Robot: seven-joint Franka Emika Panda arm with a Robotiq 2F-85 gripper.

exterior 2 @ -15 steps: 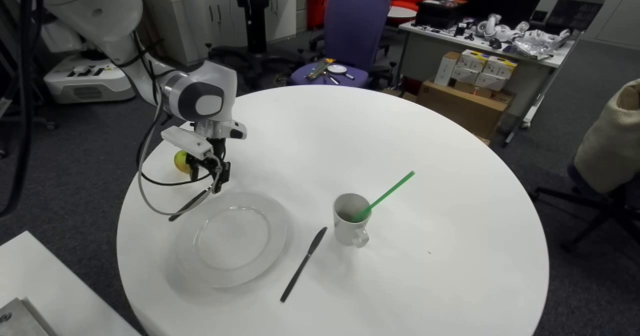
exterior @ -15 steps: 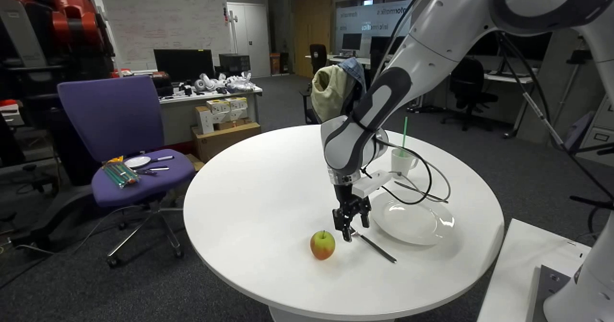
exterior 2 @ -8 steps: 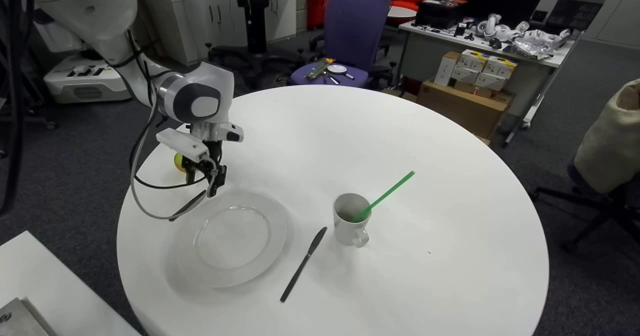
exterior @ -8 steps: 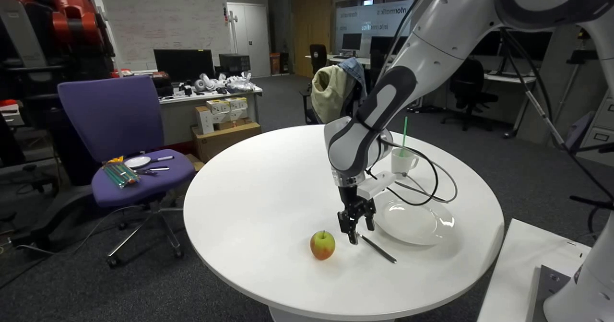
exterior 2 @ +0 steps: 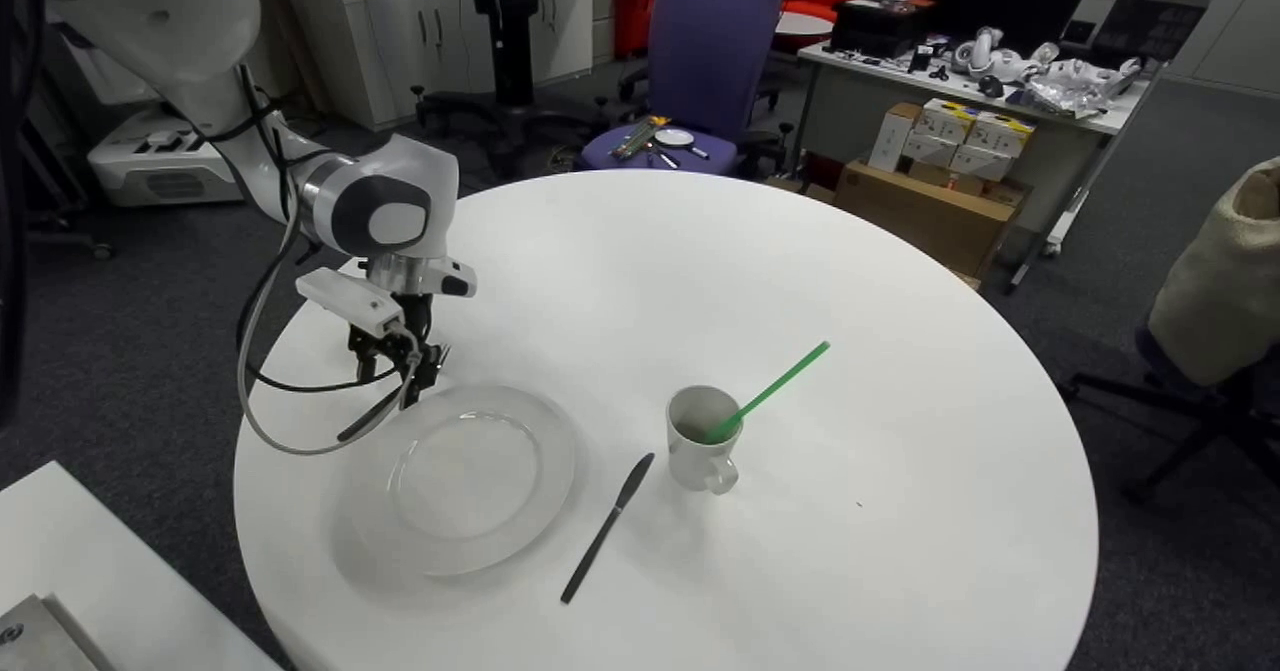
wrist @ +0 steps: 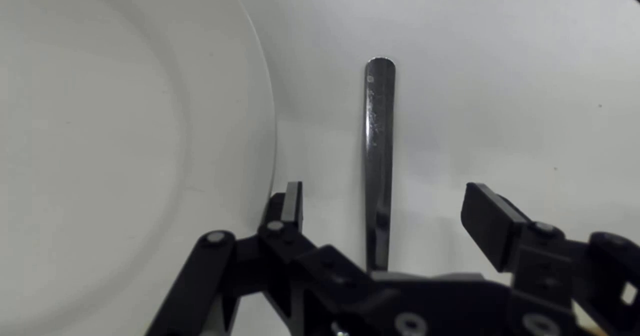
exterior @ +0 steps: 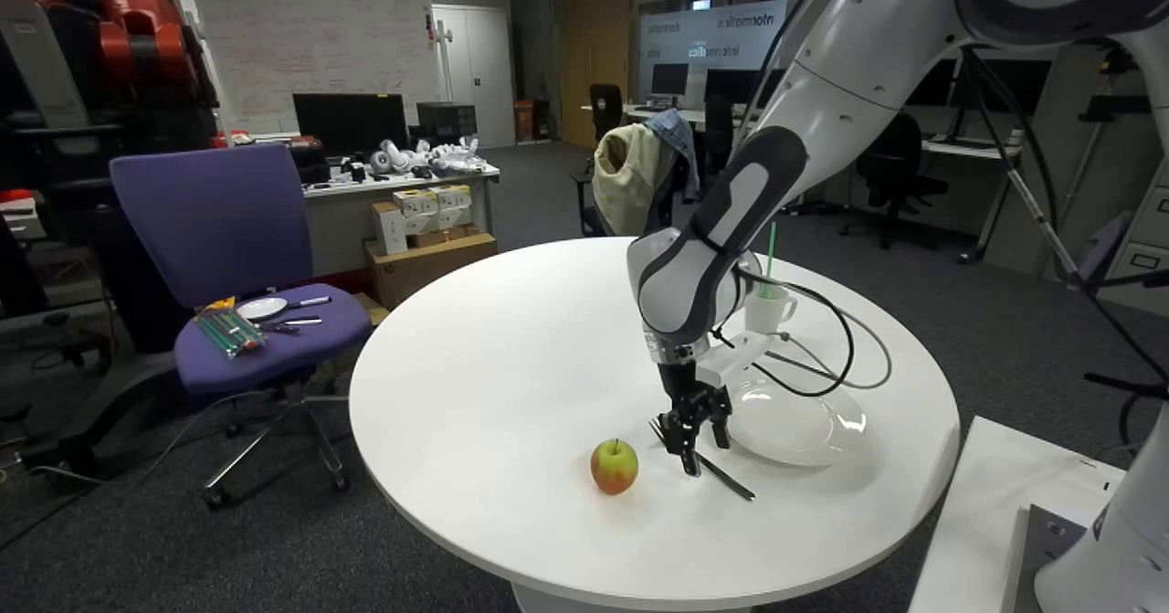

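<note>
You are hovering the end effector (wrist: 386,206) over the fork (wrist: 379,135), its fingers (wrist: 492,221) standing well apart, one on each side of the dark handle, and gripping nothing. The fork is lying flat on the white counter (exterior: 493,366), in an exterior view between the apple (exterior: 615,467) on the left and the plate (exterior: 795,435) on the right. The tighter side is the plate's: in the wrist view the left finger (wrist: 292,203) is overlapping the rim, and no view is settling whether it is clearing it, so going lower there could be tipping or sliding the plate. The handle is looking thin and slick; if you are closing too high, the fingers could be skimming off it, and if too low, they could be grinding on the counter. The tines are hiding under the end effector in the wrist view, so an off-balance hold could be letting the fork swing. A slack cable (exterior 2: 300,452) is also hanging in a loop and could be snagging.
</note>
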